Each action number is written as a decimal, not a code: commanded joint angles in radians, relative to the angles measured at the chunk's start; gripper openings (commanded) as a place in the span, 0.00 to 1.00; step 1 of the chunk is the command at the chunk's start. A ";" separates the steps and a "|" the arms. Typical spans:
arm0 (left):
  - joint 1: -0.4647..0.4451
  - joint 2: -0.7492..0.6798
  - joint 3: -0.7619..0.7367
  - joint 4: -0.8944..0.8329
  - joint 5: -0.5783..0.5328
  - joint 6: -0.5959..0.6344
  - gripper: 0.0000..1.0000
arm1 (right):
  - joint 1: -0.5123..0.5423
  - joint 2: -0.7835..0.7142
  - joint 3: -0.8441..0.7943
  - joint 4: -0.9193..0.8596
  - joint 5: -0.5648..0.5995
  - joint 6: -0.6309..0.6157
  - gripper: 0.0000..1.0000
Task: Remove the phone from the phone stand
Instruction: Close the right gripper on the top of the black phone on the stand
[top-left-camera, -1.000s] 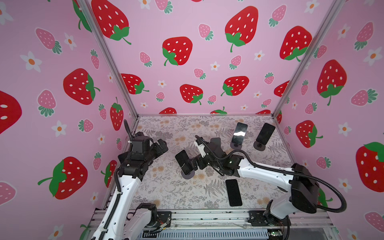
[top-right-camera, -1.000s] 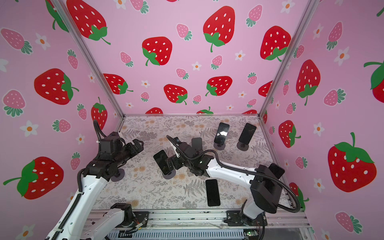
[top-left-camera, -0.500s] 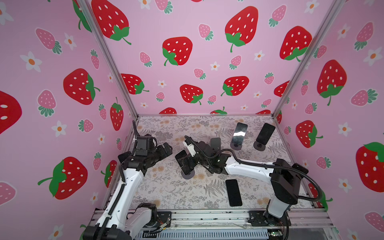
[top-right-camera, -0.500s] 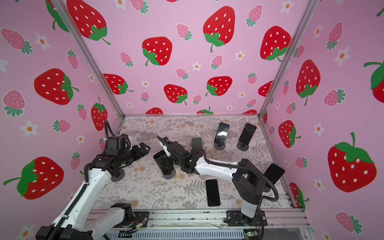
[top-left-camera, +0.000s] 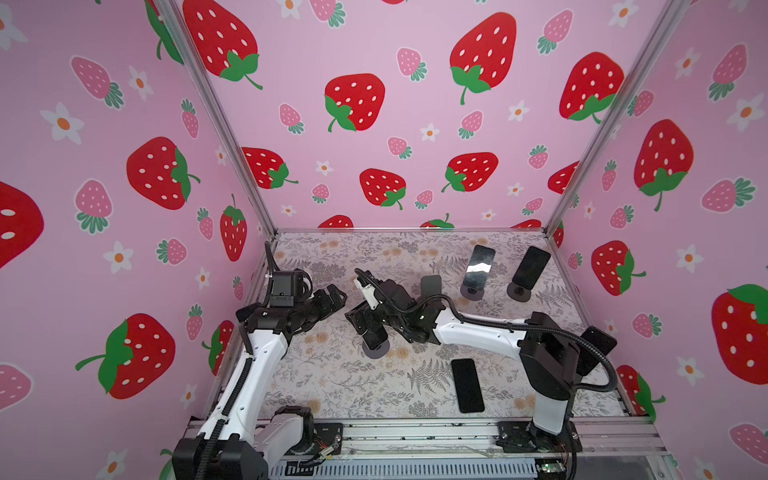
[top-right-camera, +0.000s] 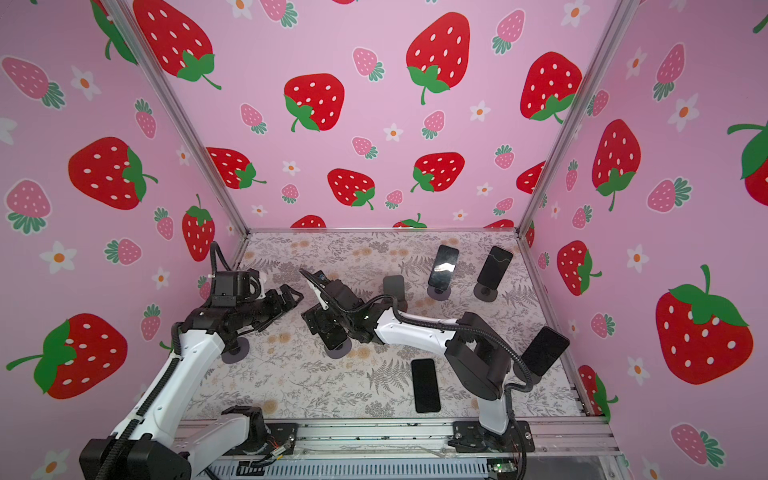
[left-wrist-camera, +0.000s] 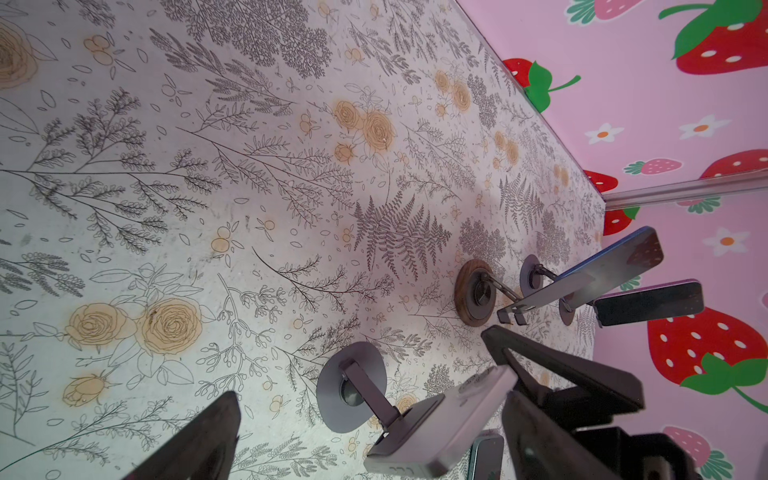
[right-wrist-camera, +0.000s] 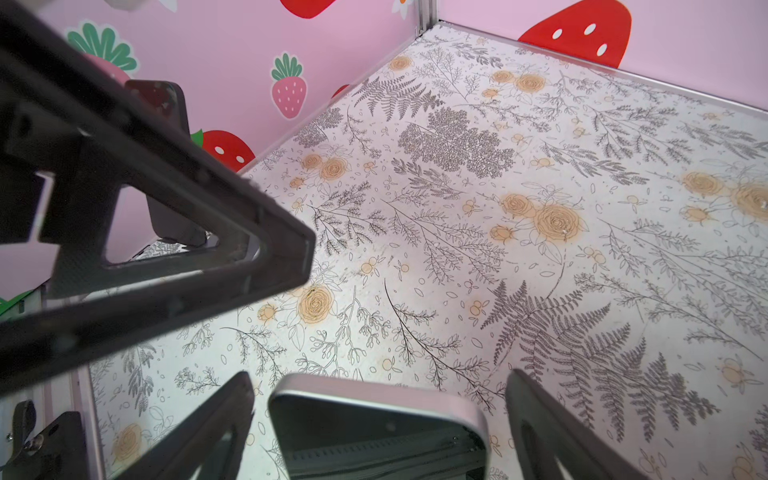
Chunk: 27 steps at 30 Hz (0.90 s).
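Jaws of the outstretched right gripper (right-wrist-camera: 380, 376) straddle the phone (right-wrist-camera: 374, 428) (seemingly without contact); left gripper (top-left-camera: 334, 296) hovers agape.

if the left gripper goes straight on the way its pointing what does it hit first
Probably the phone on the middle stand: in the left wrist view it lies ahead of the open left gripper. The right gripper straddles it, so that could be met first; depth is unclear.
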 joint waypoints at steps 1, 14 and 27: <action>0.028 -0.021 0.021 0.013 0.024 -0.019 0.99 | 0.020 0.019 0.038 -0.041 0.054 -0.006 0.94; 0.053 -0.050 -0.027 0.083 0.023 -0.067 0.99 | 0.026 0.044 0.059 -0.098 0.118 0.000 0.85; 0.054 -0.043 -0.043 0.111 0.014 -0.089 0.99 | 0.036 0.013 0.061 -0.108 0.145 -0.002 0.74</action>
